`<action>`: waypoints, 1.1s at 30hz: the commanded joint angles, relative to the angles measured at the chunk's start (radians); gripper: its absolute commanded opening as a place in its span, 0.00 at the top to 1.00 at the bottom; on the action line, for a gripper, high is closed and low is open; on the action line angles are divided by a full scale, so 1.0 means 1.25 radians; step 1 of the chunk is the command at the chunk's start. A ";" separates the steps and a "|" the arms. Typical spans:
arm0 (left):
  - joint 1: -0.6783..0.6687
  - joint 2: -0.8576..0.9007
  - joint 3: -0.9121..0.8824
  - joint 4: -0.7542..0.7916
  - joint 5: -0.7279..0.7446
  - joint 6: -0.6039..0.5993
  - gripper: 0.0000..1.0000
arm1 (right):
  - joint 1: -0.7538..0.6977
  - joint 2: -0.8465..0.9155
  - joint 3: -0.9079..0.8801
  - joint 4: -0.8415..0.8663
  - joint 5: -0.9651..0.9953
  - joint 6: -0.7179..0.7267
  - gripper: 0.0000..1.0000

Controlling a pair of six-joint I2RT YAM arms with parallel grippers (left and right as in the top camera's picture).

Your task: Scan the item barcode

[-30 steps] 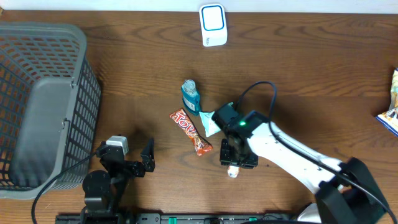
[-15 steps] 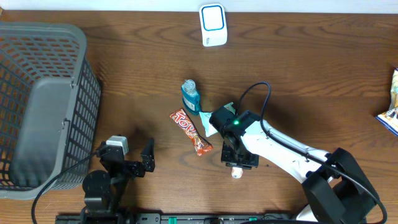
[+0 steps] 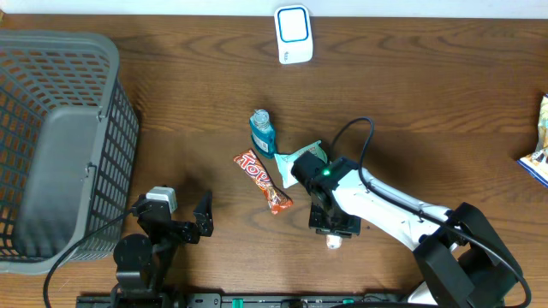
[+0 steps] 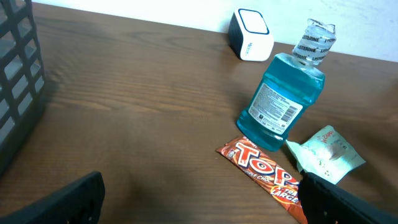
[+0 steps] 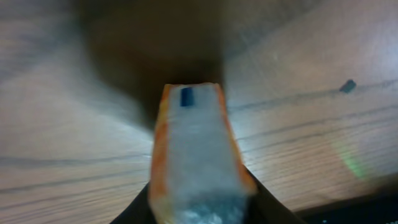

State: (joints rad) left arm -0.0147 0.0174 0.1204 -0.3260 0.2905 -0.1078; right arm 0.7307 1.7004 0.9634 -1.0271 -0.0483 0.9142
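Observation:
My right gripper [image 3: 332, 226] is shut on a small white item with orange edges [image 3: 333, 242], whose tip pokes out toward the table's front edge. In the right wrist view this item [image 5: 196, 149] fills the space between the jaws of the right gripper [image 5: 199, 208] and hangs over the wood. The white scanner with a blue face [image 3: 293, 34] stands at the far edge, well apart from it. My left gripper [image 3: 176, 224] rests open at the front left; its dark fingertips [image 4: 78, 198] frame bare wood.
A blue mouthwash bottle [image 3: 261, 132], a red chocolate bar [image 3: 263, 180] and a teal packet [image 3: 301, 156] lie just left of the right arm. A grey wire basket [image 3: 60, 145] fills the left side. A snack packet [image 3: 539, 141] sits at the right edge.
The right gripper has closed on the small item and shifted slightly right and toward the front edge, uncovering more of the teal packet. The left arm has not moved.

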 commanded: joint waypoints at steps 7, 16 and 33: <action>0.003 0.000 -0.011 -0.021 0.012 -0.002 0.02 | -0.004 0.003 -0.010 0.010 -0.098 -0.067 0.99; 0.003 0.000 -0.011 -0.021 0.012 -0.002 0.02 | -0.129 0.002 0.081 -0.022 -0.771 -0.730 0.99; 0.003 0.000 -0.011 -0.021 0.012 -0.002 0.02 | -0.191 0.003 0.081 0.097 -0.705 -0.769 0.99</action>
State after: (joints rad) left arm -0.0147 0.0174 0.1204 -0.3260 0.2905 -0.1078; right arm 0.4992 1.7008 1.0523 -0.9581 -1.2079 -0.0322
